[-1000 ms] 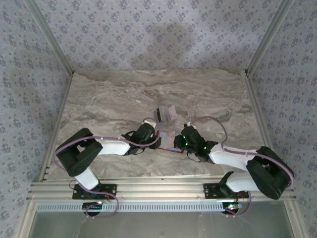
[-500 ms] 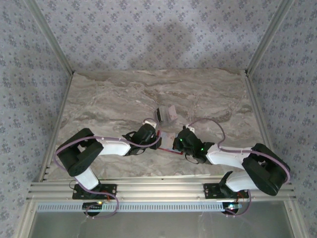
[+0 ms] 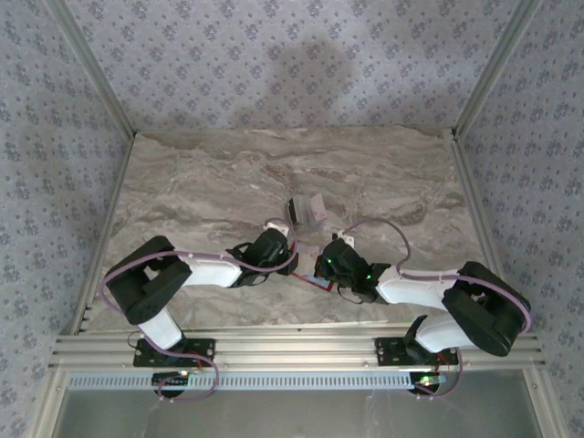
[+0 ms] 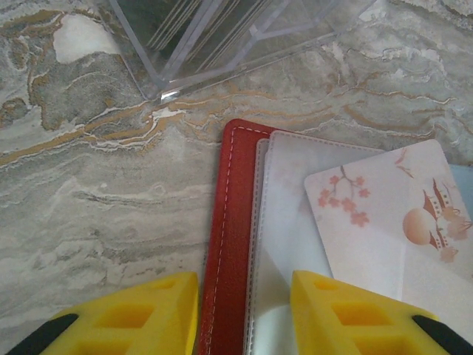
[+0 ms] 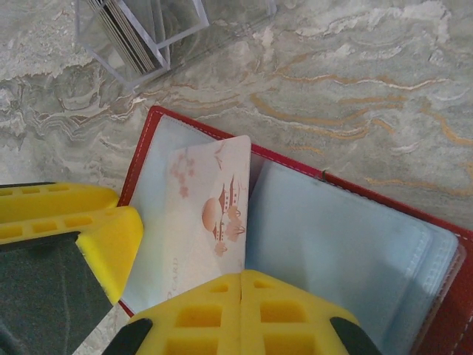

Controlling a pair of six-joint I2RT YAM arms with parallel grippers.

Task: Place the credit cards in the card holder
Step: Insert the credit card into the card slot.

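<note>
The red card holder (image 4: 230, 222) lies open on the marble between both arms, its pale blue-grey pockets (image 5: 347, 237) facing up. A pinkish card (image 5: 211, 214) printed with blossoms and a pagoda lies slanted across the left pocket, and it also shows in the left wrist view (image 4: 384, 222). My right gripper (image 5: 242, 296) is shut, its joined fingertips on the card's near end. My left gripper (image 4: 244, 310) is open and straddles the holder's left edge, one finger on the marble and one on the pocket. In the top view the left gripper (image 3: 290, 251) and right gripper (image 3: 321, 260) almost touch.
A clear plastic box (image 3: 308, 210) with several more cards standing in it sits just beyond the holder, close to both grippers (image 5: 140, 37). The left gripper's yellow finger (image 5: 89, 229) presses beside the card. Marble tabletop (image 3: 210, 182) stretches away behind, fenced by aluminium rails.
My right gripper has edged slightly left over the holder toward the left gripper, and the gap between them has hardly changed. The left arm has barely moved.
</note>
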